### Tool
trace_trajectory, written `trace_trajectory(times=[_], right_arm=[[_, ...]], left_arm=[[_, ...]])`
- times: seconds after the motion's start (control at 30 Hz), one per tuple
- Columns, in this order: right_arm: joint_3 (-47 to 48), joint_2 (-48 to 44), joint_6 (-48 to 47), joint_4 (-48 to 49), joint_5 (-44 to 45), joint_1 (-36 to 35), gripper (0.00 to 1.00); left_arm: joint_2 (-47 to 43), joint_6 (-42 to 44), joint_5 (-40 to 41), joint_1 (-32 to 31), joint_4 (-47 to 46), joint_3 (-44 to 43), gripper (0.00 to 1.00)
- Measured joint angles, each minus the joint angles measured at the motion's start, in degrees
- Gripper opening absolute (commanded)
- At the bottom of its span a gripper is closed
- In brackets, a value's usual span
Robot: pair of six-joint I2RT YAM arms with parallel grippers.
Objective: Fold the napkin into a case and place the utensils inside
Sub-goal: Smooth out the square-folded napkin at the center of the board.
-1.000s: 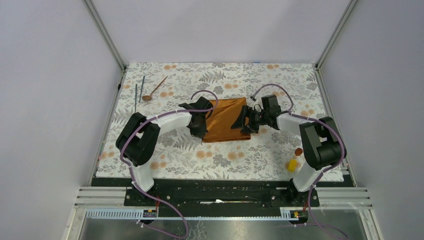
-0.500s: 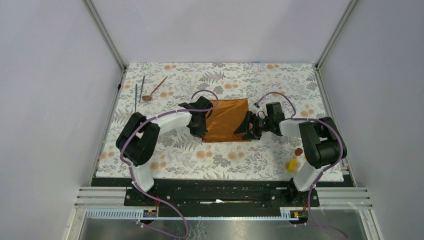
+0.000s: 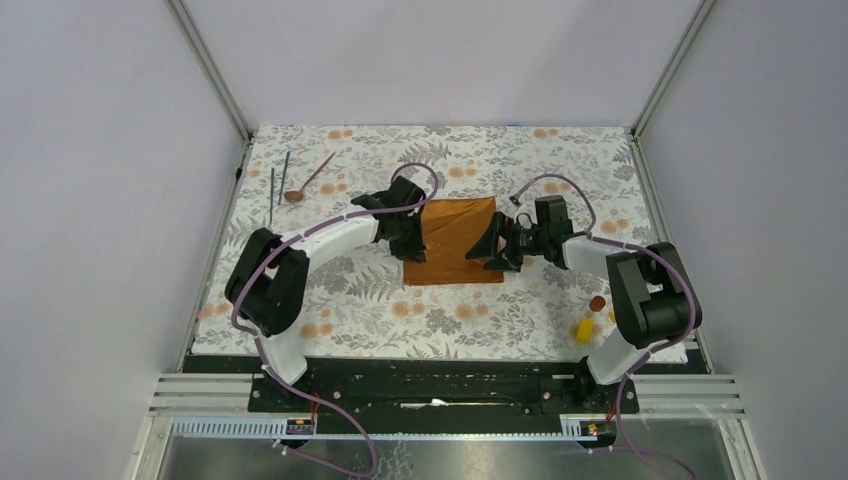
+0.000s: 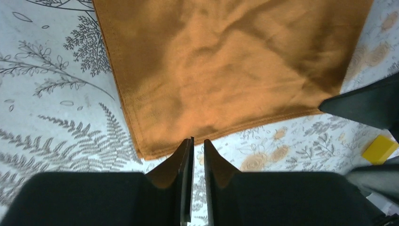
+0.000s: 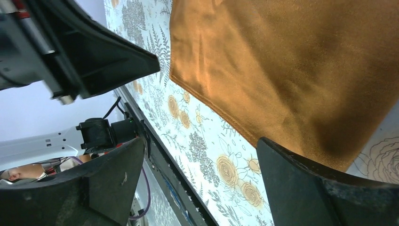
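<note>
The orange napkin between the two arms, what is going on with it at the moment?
Two robot arms are at the napkin on a floral tablecloth. It lies flat as a rectangle, held by neither arm. The left gripper sits at its left edge, jaws barely parted and empty. The right gripper is at its right edge, jaws wide open. The spoon and the two dark rods lie untouched at the far left corner, so nothing is in a case yet.
</note>
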State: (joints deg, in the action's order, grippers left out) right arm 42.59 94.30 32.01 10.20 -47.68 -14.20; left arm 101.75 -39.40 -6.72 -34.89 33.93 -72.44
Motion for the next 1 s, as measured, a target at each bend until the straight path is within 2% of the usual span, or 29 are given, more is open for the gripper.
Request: trace_trajectory(times=[0.2, 0.4, 0.53, 0.7, 0.77, 0.87, 1.0], right_arm=[[-1.27, -0.07, -0.44, 0.02, -0.02, 1.11, 0.98], [-4.66, -0.02, -2.36, -0.59, 0.28, 3.28, 0.97], [-3.67, -1.38, -3.43, -3.3, 0.81, 3.28, 0.99], [4.63, -1.7, -3.17, -6.95, 2.01, 3.28, 1.0], [10.51, 0.31, -2.14, -5.77, 2.29, 3.28, 1.0], [18.1, 6.19, 1.03, -0.79, 2.47, 3.28, 1.0], [25.33, 16.04, 6.16, 4.98, 2.45, 3.39, 1.0]], left_arm=[[2.78, -0.92, -1.77, 3.43, -4.96, 8.26, 0.1], [1.57, -1.42, -4.2, 5.29, -8.22, 10.95, 0.11], [1.09, -1.16, -4.24, 5.27, -8.09, 10.91, 0.28], [0.83, 0.28, -5.31, 5.53, -3.17, 6.25, 0.8], [0.79, 0.22, -6.75, 6.4, -3.5, 2.73, 0.83], [1.2, -1.6, -11.43, 9.66, -7.74, -1.4, 0.78], [6.21, -5.68, -17.79, 15.54, -20.52, -4.26, 0.74]])
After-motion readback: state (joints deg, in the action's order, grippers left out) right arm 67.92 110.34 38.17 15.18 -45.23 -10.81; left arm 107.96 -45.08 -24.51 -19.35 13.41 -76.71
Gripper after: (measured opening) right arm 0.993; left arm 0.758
